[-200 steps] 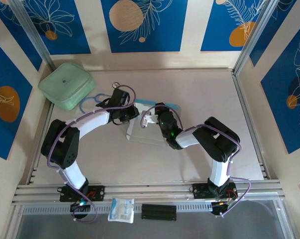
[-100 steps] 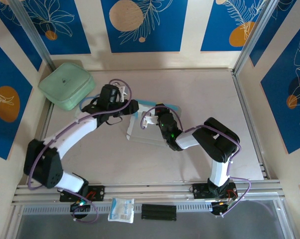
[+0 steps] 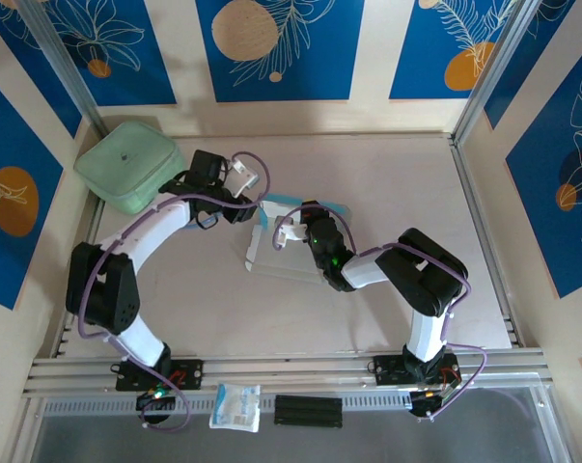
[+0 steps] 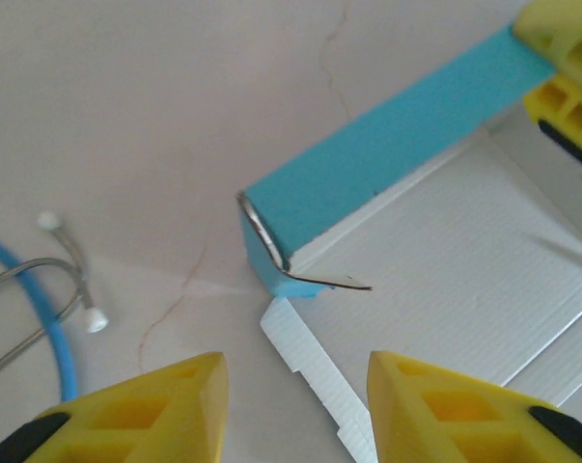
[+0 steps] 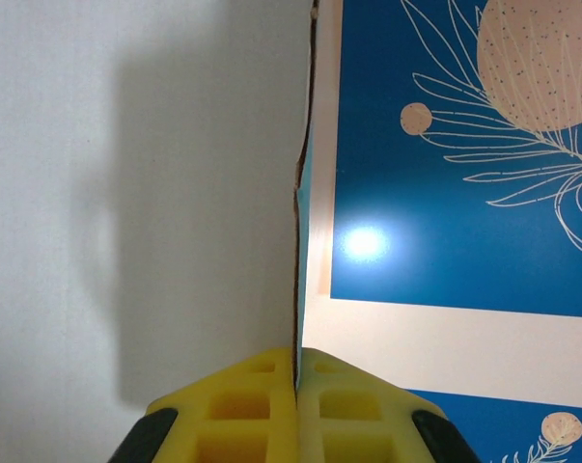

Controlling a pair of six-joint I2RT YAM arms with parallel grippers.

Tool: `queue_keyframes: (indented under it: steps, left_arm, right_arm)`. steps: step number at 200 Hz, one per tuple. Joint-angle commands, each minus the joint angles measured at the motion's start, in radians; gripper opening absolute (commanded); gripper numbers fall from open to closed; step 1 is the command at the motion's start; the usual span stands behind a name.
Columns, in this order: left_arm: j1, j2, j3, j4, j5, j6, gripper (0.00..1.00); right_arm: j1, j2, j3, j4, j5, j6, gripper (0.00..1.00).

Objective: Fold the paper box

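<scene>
left hand (image 4: 295,391) spread, just off blue corner of paper box (image 4: 435,251) | right hand (image 5: 296,386) pinching box's upright wall | box on counter (image 3: 397,183), white inside up

paper box (image 3: 276,241), half-folded, blue wall raised

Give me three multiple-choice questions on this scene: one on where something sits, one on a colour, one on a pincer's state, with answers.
1. Where is the green case? A) far left corner B) near right corner C) centre
2. What colour is the raised outer wall of the paper box? A) red B) light blue C) black
3. How is the right pincer? A) wide open B) shut on the box wall C) shut on the case
Answers: A, it lies by the back-left walls; B, blue outside, white inside; B, its fingers clamp a thin cardboard edge.
</scene>
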Motion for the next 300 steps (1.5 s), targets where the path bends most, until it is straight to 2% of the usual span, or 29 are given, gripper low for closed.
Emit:
queue_keyframes:
  steps: [1, 48, 100, 134, 157, 196, 244, 274, 290, 300]
  left_arm:
    - [0.004, 0.031, -0.017, 0.104, 0.075, 0.089, 0.41]
    - [0.003, 0.135, -0.030, 0.218, 0.150, 0.031, 0.36]
    - [-0.007, 0.187, -0.065, 0.330, 0.160, -0.076, 0.27]
    - [-0.049, 0.189, -0.114, 0.390, 0.063, -0.117, 0.23]
    - [-0.080, 0.189, -0.150, 0.441, -0.025, -0.156, 0.28]
    - [-0.100, 0.221, -0.171, 0.509, -0.033, -0.203, 0.29]
    - [-0.104, 0.242, -0.180, 0.579, -0.045, -0.259, 0.17]
    - [-0.127, 0.265, -0.178, 0.583, -0.108, -0.296, 0.10]
    - [-0.139, 0.284, -0.163, 0.565, -0.137, -0.301, 0.11]
    - [-0.142, 0.295, -0.163, 0.571, -0.136, -0.302, 0.20]
  right_arm:
    - [-0.002, -0.004, -0.011, -0.097, -0.015, 0.019, 0.00]
    - [-0.005, -0.008, -0.011, -0.099, -0.019, 0.017, 0.00]
    - [-0.007, -0.014, -0.009, -0.106, -0.025, 0.019, 0.00]
    - [-0.007, -0.012, -0.008, -0.105, -0.027, 0.023, 0.00]
    - [-0.009, -0.013, -0.005, -0.108, -0.030, 0.023, 0.00]
    - [-0.010, -0.015, -0.004, -0.110, -0.032, 0.023, 0.00]
    - [-0.007, -0.021, -0.005, -0.122, -0.030, 0.036, 0.00]
    - [-0.005, -0.019, -0.004, -0.126, -0.029, 0.043, 0.00]
    - [-0.005, -0.019, -0.005, -0.125, -0.030, 0.044, 0.00]
    - [-0.006, -0.021, -0.005, -0.129, -0.031, 0.043, 0.00]
